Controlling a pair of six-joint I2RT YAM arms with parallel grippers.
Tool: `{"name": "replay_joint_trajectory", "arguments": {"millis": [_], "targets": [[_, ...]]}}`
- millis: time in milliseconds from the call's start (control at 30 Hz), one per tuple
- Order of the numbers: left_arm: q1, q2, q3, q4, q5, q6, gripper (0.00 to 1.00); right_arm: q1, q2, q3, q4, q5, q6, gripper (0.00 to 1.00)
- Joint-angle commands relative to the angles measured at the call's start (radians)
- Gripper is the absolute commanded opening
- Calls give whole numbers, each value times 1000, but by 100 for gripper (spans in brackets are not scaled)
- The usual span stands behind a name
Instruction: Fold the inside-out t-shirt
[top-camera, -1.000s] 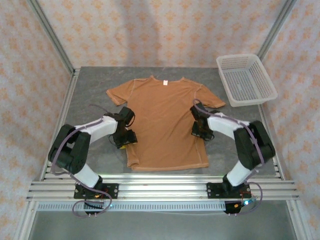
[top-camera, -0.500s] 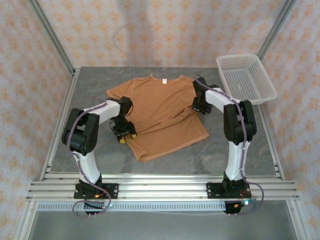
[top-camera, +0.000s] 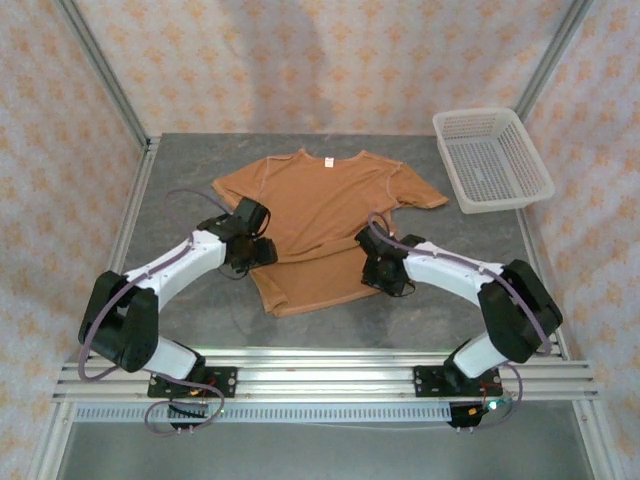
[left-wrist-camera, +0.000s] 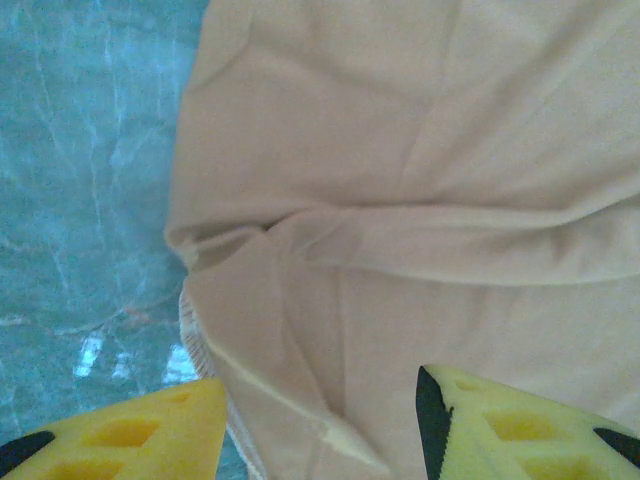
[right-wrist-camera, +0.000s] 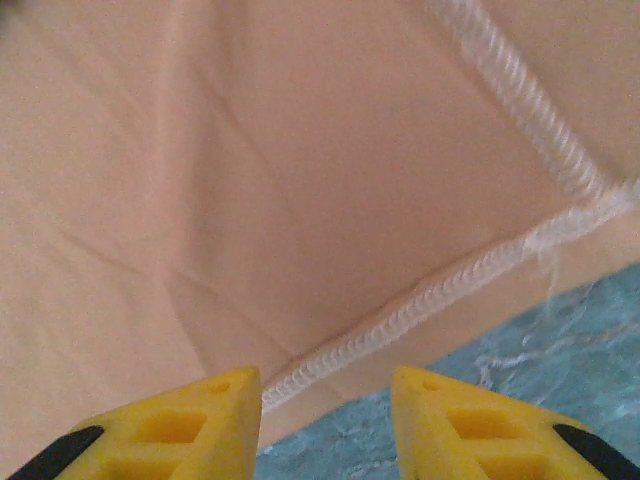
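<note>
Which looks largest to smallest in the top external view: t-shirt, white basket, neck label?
1. inside-out t-shirt, clearly the largest
2. white mesh basket, farther back, but the gap is too wide for that to matter
3. neck label, tiny

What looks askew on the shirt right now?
The t-shirt lies crooked: a ridge of bunched cloth crosses its middle, and the lower half slants, its hem not square to the near edge of the table. No tear visible.
</note>
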Motion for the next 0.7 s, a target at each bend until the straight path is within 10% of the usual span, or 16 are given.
{"name": "replay_joint_trajectory", "arguments": {"millis": [0, 533, 667], "targets": [[-40, -35, -44, -3, -39, -36, 55, 17, 12, -9, 20, 41, 181, 39], [-90, -26, -20, -25, -79, -45, 54, 18, 74, -40, 20, 54, 267, 38], [-93, -25, -18, -25, -75, -48, 54, 18, 72, -42, 17, 81, 265, 24]]}}
